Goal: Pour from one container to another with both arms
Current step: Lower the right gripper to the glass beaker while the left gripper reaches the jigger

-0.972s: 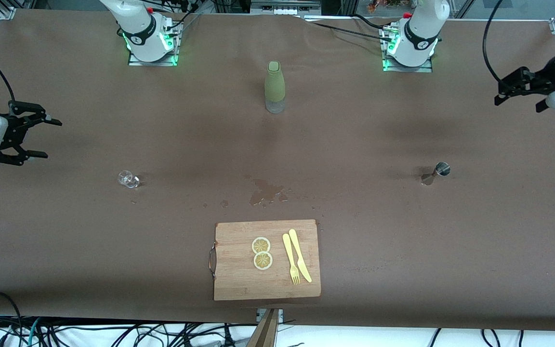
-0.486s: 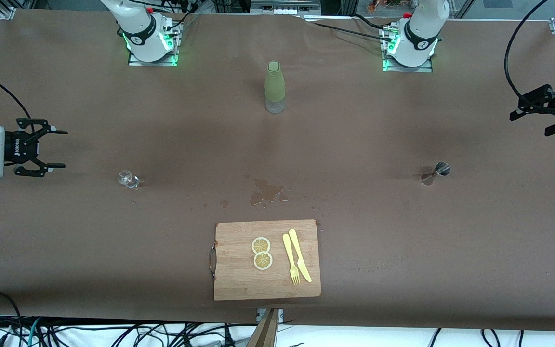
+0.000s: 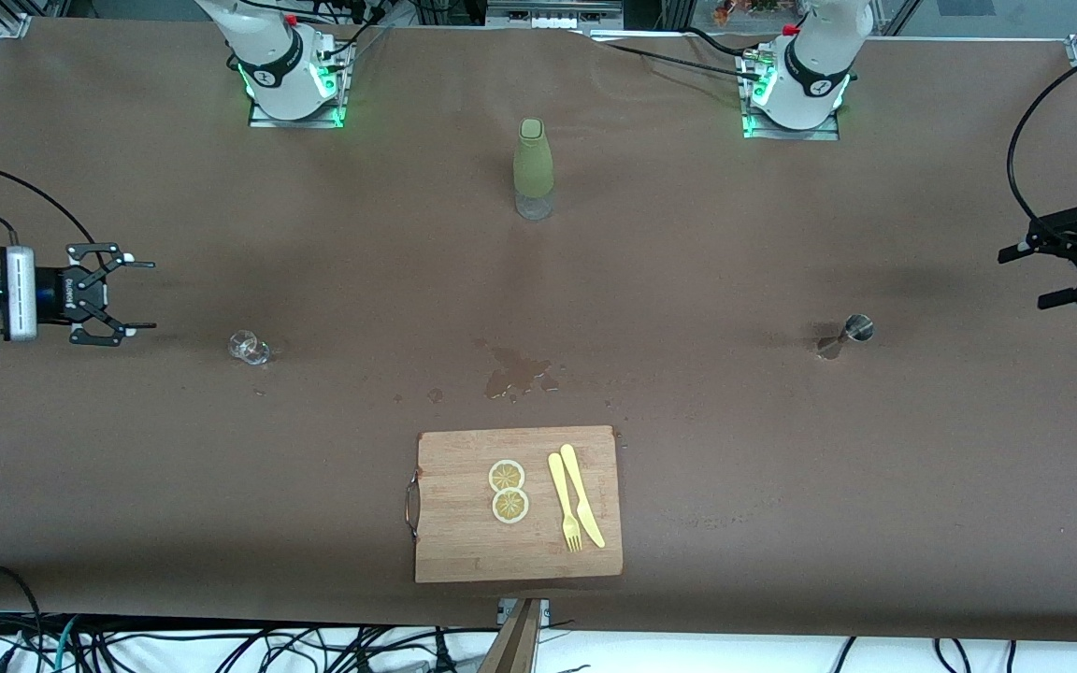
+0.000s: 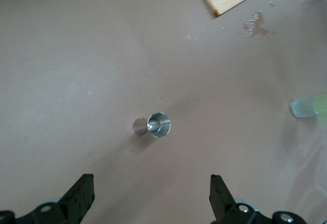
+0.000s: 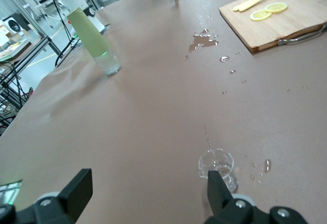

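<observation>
Jigger (image 3: 845,336), small, rigid, probably slippery steel, suited a waist grip; spread-fingered left gripper (image 3: 1036,274) and right gripper (image 3: 138,297) hovered near it and the glass (image 3: 249,348).

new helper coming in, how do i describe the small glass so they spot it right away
Start at the wooden cutting board, then look toward the right arm's end of the table. The small clear glass stands alone there, slightly farther from the camera; it is the only see-through, colourless thing.

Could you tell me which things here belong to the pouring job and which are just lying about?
Job: glass, jigger, left tool and right tool, both open.
Lying about: bottle, board, lemon slices, fork, knife, spill.
</observation>
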